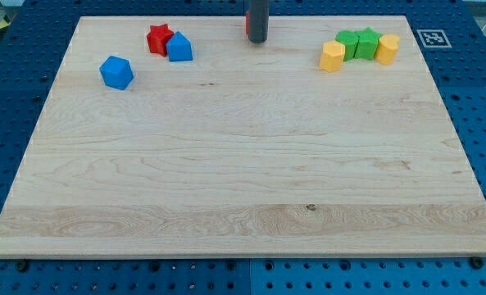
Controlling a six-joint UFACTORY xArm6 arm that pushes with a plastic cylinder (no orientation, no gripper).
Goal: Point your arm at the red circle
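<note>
My rod comes down from the view's top centre and my tip (258,40) rests on the wooden board (243,164) near its top edge. A red block (247,23), mostly hidden behind the rod, shows as a thin red sliver at the rod's left side; its shape cannot be made out. The tip is right in front of it, touching or nearly so. At the upper left a red star block (158,38) sits against a blue house-shaped block (179,47).
A blue cube-like block (116,72) lies at the left. At the upper right sit a yellow block (333,56), two green blocks (347,44) (367,41) and another yellow block (388,48) in a cluster. A marker tag (430,38) is off the board's top right corner.
</note>
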